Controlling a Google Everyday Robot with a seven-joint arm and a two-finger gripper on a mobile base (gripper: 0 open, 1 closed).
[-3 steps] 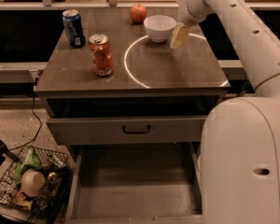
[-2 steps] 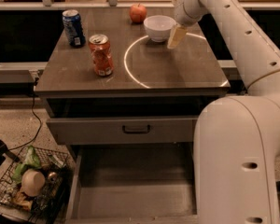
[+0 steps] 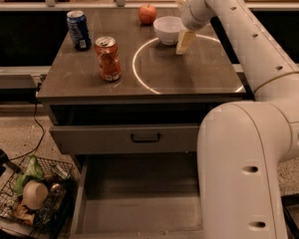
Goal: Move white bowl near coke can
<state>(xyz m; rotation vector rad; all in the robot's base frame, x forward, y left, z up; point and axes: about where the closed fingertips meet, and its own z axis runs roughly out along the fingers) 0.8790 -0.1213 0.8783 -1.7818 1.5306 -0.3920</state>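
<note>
The white bowl [image 3: 168,29] stands upright at the back of the brown table [image 3: 89,76], next to a red apple. The coke can [image 3: 108,59], red-orange with a silver top, stands upright left of the middle, well apart from the bowl. My gripper [image 3: 182,24] hangs at the bowl's right rim. It is open, with one cream finger [image 3: 185,42] down on the bowl's right side and the other behind the bowl's far edge. It holds nothing.
A blue soda can [image 3: 78,30] stands at the back left. A red apple [image 3: 147,14] sits behind the bowl. An open drawer [image 3: 139,198] juts out below the table. A wire basket [image 3: 30,198] with items stands on the floor at the left.
My gripper has moved a little to the left, closer to the bowl's right side. The bowl and the cans have not moved.
</note>
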